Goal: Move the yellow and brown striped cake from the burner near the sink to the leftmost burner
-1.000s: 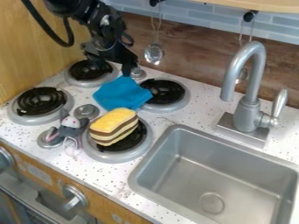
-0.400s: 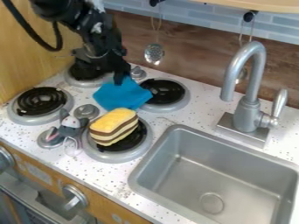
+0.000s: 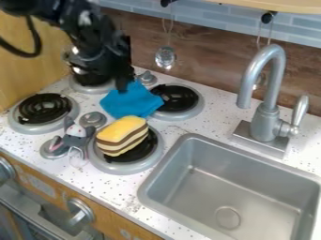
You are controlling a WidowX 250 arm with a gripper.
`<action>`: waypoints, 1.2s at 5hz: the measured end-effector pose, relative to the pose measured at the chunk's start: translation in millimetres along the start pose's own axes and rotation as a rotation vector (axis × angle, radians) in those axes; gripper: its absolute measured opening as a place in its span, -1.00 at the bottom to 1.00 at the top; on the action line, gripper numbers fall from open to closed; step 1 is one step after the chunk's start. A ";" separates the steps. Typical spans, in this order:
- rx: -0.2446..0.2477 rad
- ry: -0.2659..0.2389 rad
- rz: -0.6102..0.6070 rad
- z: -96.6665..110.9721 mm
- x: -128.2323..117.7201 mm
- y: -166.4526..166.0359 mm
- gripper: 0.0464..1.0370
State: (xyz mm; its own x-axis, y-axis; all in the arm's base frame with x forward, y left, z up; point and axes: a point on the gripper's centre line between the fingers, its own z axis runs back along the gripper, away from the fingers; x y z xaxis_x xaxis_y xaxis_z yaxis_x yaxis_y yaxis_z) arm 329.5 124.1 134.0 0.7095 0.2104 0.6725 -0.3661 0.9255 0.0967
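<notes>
The black gripper (image 3: 119, 84) hangs over the upper left of the stove, at the upper edge of a blue cloth (image 3: 131, 101); whether it touches the cloth I cannot tell. The cloth lies crumpled between the burners, its right edge against the back right burner (image 3: 178, 99). Below it, a yellow cake wedge with brown stripes (image 3: 121, 135) rests on the front right burner (image 3: 152, 158). Just left of the cake sits a small grey plush mouse (image 3: 76, 134).
A steel sink (image 3: 235, 185) fills the lower right, with a tall grey faucet (image 3: 264, 117) behind it. The front left burner (image 3: 44, 110) is at the left. A slotted spoon (image 3: 165, 58) hangs by the back wall.
The arm has shifted left, and the gripper has moved slightly down and left by the blue cloth's upper edge. The cloth, cake and mouse have not visibly moved.
</notes>
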 end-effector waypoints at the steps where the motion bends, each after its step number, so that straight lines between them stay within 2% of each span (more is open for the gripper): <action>1: -0.061 0.032 -0.017 18.1 -27.0 -3.5 0.93; 2: -0.127 0.073 -0.062 22.4 -49.1 -16.8 0.93; 3: -0.153 0.094 -0.099 21.4 -62.1 -28.0 0.93; 4: -0.162 0.118 -0.133 10.8 -71.5 -35.6 0.93; 5: -0.154 0.165 -0.155 -5.1 -81.6 -38.4 0.93; 6: -0.198 0.175 -0.159 -17.0 -82.7 -47.6 0.93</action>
State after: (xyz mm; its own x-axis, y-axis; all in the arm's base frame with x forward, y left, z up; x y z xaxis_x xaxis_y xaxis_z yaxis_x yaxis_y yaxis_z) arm 298.5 67.9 61.3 0.8477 0.0927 0.5224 -0.1296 0.9910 0.0345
